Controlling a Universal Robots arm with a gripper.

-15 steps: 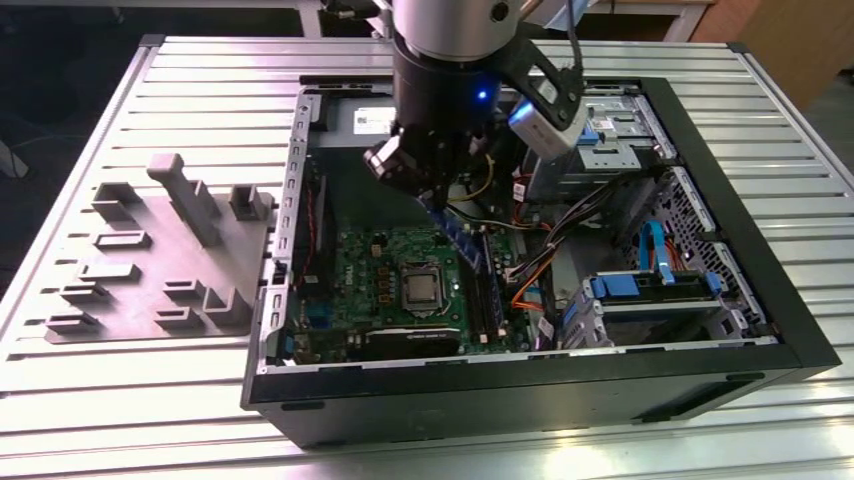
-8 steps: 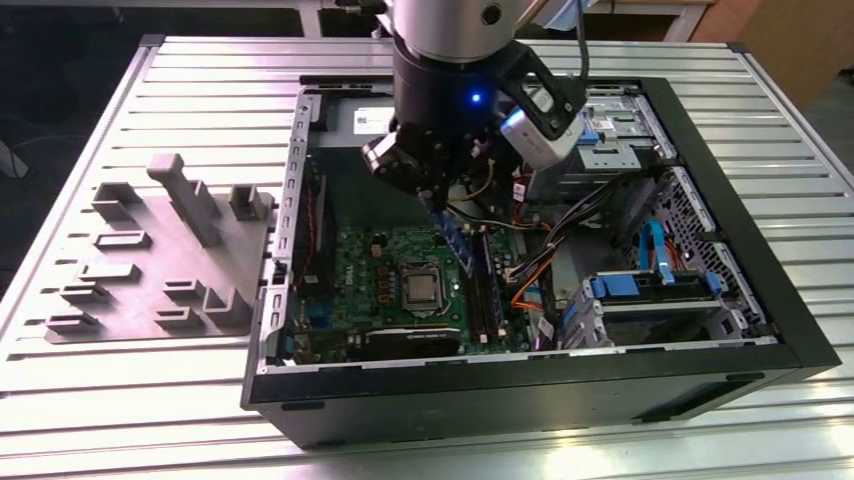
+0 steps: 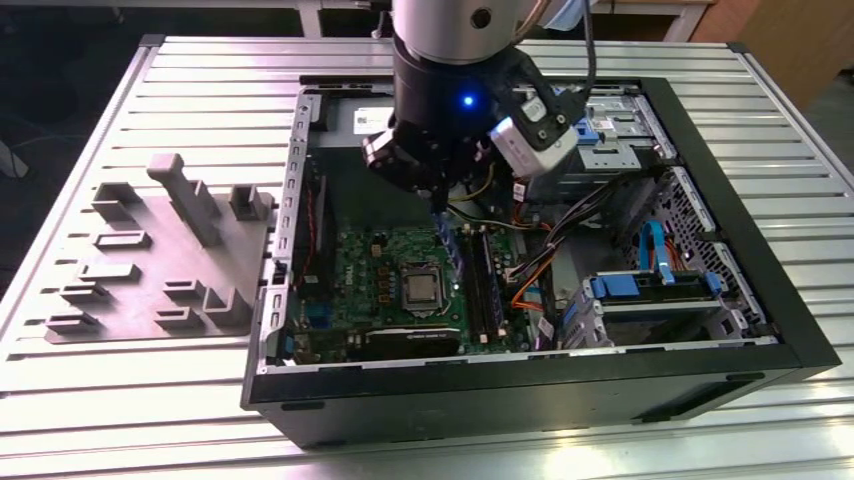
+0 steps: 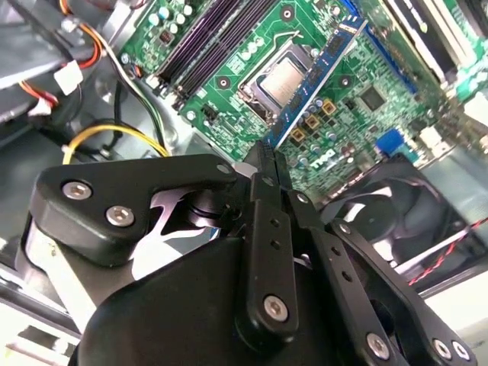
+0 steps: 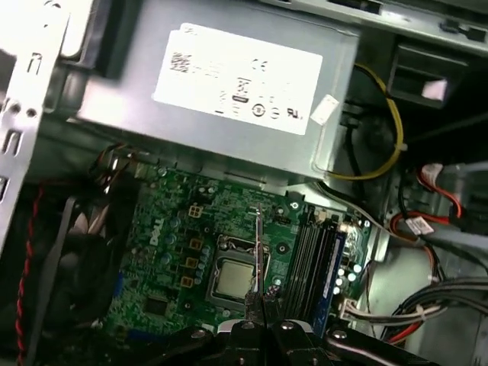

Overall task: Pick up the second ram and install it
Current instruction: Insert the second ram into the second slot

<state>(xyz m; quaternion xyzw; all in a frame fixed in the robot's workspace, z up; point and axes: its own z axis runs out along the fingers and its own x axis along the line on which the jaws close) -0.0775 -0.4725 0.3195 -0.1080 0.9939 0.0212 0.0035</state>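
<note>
The claw (image 4: 263, 164) is closed on the second ram (image 4: 320, 82), a thin, stiff blue-green strip with small black chips. It hangs on its edge above the motherboard (image 5: 175, 252), near the processor socket (image 5: 232, 278) and apart from the memory slots (image 5: 305, 255).

I judge the hold to be narrow. The smooth strip could tilt or slip between the black fingers. If it comes down out of line with a slot, its edge could strike the socket or the small parts, or the strip could bend.

The slots are long and of black plastic; one seems to carry another blue strip (image 5: 336, 263). Farther away, the power-supply box (image 5: 221, 99) is dull grey sheet metal, and the worktop (image 3: 200, 400) is ribbed pale metal.
</note>
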